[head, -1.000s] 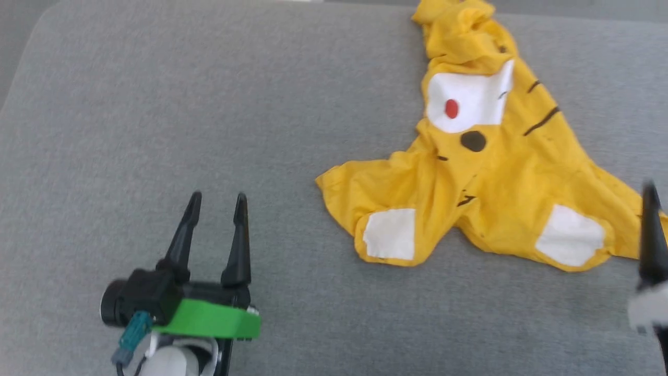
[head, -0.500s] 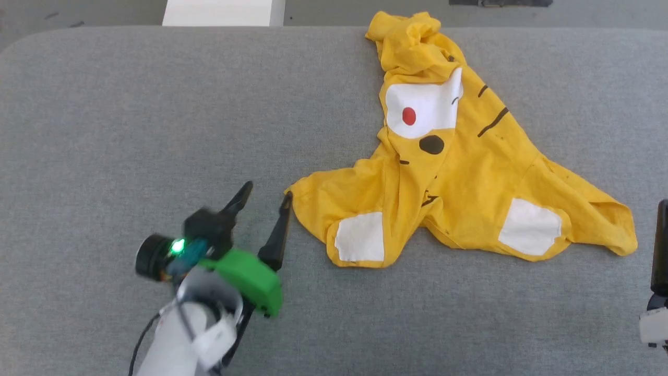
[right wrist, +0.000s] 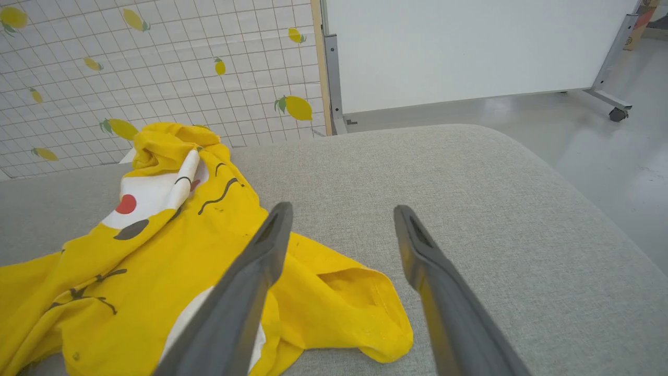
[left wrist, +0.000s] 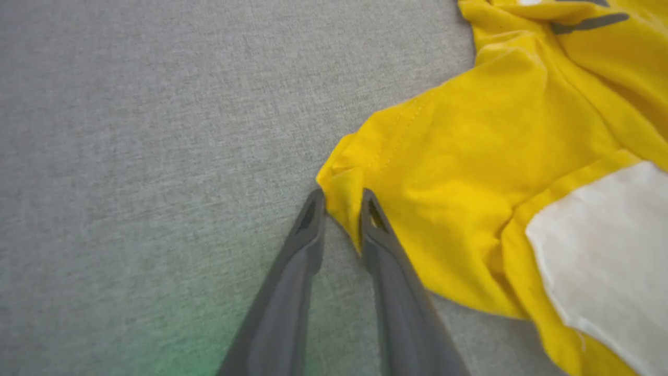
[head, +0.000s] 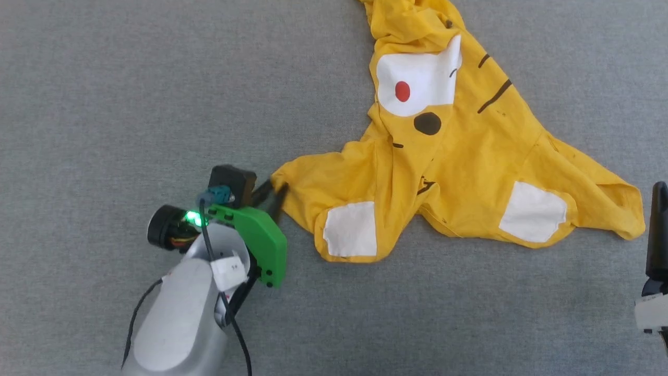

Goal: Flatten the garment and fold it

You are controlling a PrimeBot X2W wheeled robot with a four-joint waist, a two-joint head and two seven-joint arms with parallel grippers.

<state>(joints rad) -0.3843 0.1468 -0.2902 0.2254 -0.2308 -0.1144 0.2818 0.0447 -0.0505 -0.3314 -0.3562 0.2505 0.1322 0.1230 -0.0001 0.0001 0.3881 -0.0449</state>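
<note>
Softly crumpled, one yellow T-shirt (head: 469, 172) with three white patches (head: 350, 228) lay on the grey woven surface (head: 104, 104); the left end effector (left wrist: 340, 194) pinched its corner, the right end effector (right wrist: 343, 208) stood spread.

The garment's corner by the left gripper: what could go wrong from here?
1. The left gripper has only a corner tip of the garment between its fingers; it may slip out when pulled.
2. The far end is bunched; pulling one corner may drag the heap rather than flatten it, since the right gripper holds nothing.
</note>
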